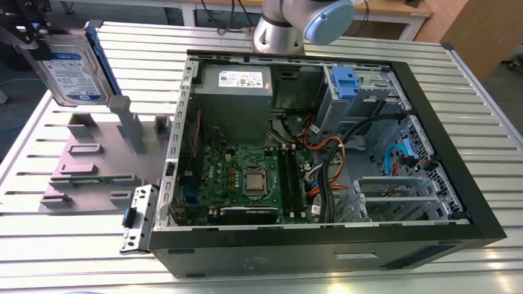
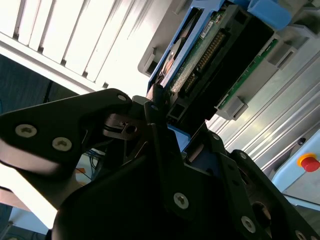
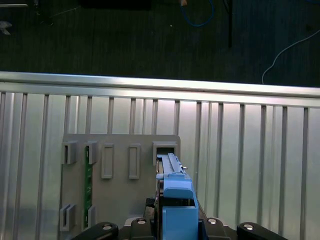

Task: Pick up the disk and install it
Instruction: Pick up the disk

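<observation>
Disk point(image 1: 78, 67): clamped in hand point(image 2: 172, 127), held upright above grey fixture point(image 1: 90, 165) (pick-up done); squaring to case point(image 1: 327, 245) bay judged outstanding.

A silver table of ribbed aluminium slats point(image 1: 73, 245) spans the scene under bright, even light. In the exterior view, a light wooden desk point(image 1: 392, 9) and a brown wooden cabinet side point(image 1: 482, 37) stand beyond it. In the first wrist view, dark floor point(image 3: 100, 40) lies past the table edge, crossed by a blue cable point(image 3: 200, 25) and a white cable point(image 3: 290, 50).
</observation>
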Available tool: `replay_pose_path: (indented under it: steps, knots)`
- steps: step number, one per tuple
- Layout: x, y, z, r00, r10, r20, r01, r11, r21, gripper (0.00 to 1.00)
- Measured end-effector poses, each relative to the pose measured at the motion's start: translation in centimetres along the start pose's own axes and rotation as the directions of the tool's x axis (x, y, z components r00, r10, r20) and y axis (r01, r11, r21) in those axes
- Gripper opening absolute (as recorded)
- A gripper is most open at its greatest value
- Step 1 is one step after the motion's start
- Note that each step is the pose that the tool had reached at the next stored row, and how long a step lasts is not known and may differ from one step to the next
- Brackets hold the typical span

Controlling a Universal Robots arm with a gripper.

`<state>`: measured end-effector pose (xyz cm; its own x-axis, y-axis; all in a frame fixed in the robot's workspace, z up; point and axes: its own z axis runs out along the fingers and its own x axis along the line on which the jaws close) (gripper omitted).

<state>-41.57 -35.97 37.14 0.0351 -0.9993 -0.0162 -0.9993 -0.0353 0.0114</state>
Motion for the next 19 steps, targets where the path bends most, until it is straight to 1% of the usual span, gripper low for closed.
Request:
replay_pose_path:
  steps: [19]
  knots:
    - [-0.01,0.01,-0.44,1.0,0.0,-0.0001,0.0,1.0,-0.0001,0.36]
